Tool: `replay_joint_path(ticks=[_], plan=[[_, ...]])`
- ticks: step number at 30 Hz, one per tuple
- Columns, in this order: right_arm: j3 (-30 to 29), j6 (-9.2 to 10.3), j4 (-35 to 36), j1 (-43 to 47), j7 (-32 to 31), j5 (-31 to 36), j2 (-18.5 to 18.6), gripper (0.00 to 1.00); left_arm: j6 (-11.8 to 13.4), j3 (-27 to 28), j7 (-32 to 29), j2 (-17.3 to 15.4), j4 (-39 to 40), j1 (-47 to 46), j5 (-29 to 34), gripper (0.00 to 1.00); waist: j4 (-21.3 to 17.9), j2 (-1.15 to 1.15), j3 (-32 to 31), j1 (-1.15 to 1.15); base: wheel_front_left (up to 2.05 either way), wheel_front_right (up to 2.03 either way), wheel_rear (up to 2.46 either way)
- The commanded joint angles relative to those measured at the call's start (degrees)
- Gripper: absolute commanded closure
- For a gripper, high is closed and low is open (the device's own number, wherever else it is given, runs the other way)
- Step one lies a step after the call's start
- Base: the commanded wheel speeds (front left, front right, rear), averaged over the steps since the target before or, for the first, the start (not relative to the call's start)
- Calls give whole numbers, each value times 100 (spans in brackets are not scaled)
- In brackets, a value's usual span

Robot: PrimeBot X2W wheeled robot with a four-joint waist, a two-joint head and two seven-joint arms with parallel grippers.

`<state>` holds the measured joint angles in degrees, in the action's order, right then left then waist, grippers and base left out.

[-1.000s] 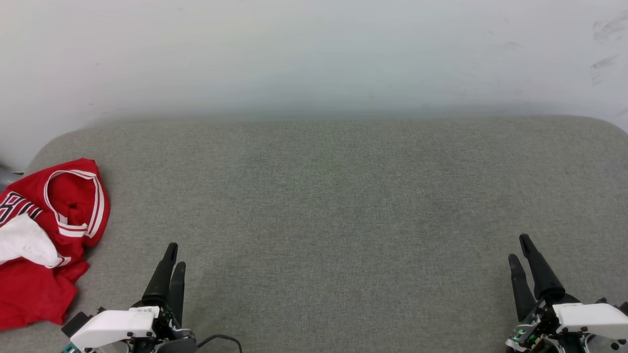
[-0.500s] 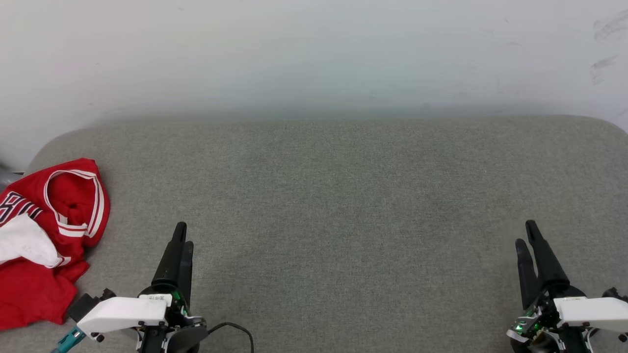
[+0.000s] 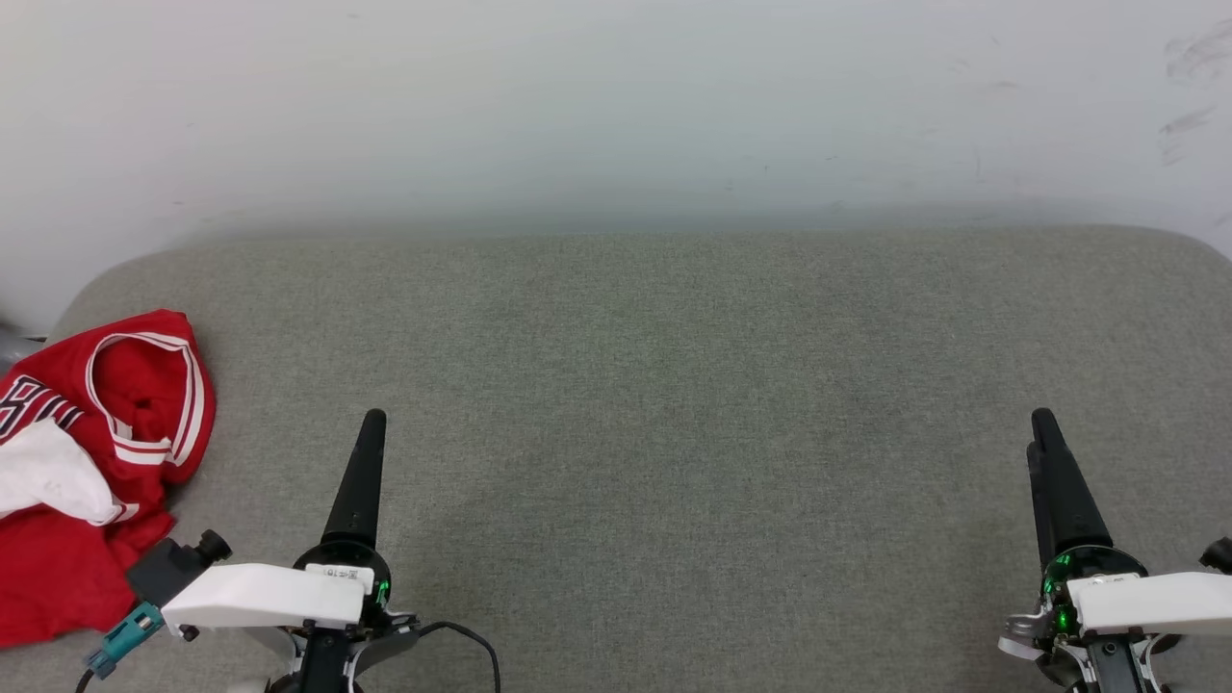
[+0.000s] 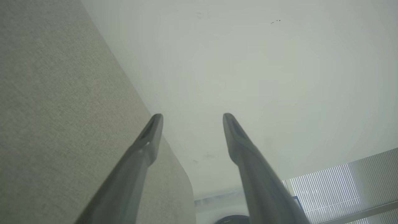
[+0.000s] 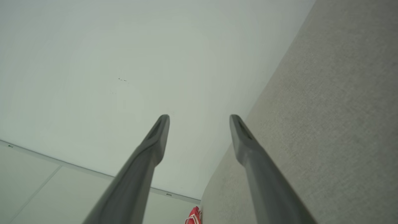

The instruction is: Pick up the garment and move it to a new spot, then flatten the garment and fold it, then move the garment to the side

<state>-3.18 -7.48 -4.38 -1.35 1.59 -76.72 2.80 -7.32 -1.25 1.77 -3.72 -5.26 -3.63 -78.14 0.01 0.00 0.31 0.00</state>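
Observation:
The garment (image 3: 87, 462), a red jersey with white-striped trim, lies crumpled at the far left edge of the grey padded surface (image 3: 674, 385), white lining turned out. A sliver of the garment (image 5: 194, 216) appears at the bottom of the right wrist view. My left gripper (image 3: 371, 423) hovers to the right of the garment, apart from it and turned edge-on in the head view. The left wrist view has the left gripper (image 4: 191, 119) open and empty. My right gripper (image 3: 1041, 428) is at the lower right. Its wrist view shows the right gripper (image 5: 199, 120) open, holding nothing.
A pale wall (image 3: 616, 96) rises right behind the padded surface. Window blinds (image 4: 342, 186) show at the lower right of the left wrist view. A cable (image 3: 462, 640) loops from the left wrist.
Both grippers have moved forward up the head view and rolled until their fingers line up edge-on. The garment has not moved.

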Motion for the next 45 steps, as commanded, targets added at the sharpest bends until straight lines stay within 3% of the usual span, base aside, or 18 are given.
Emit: replay_joint_path(ticks=[1,11,24,35,45], plan=[[12,-1,165,-57,56,151,11,0,-11,-22,46,-52,142,-115,224,0,1,0,1,0,0,0,0],[110,-1,298,-11,241,1975,38,0,-13,-140,248,-103,305,-124,1903,0,-10,0,13,0,0,0,0],[3,-1,573,53,43,4320,37,0,27,-63,481,-100,383,-41,3926,0,-19,0,31,0,0,0,0],[-91,-1,859,215,-110,5416,14,0,288,-176,660,-266,304,-10,5002,0,-36,0,44,0,0,0,0],[-114,-1,1020,308,-140,5927,9,0,452,-220,786,-403,222,18,5540,0,-51,0,37,0,0,0,0]])
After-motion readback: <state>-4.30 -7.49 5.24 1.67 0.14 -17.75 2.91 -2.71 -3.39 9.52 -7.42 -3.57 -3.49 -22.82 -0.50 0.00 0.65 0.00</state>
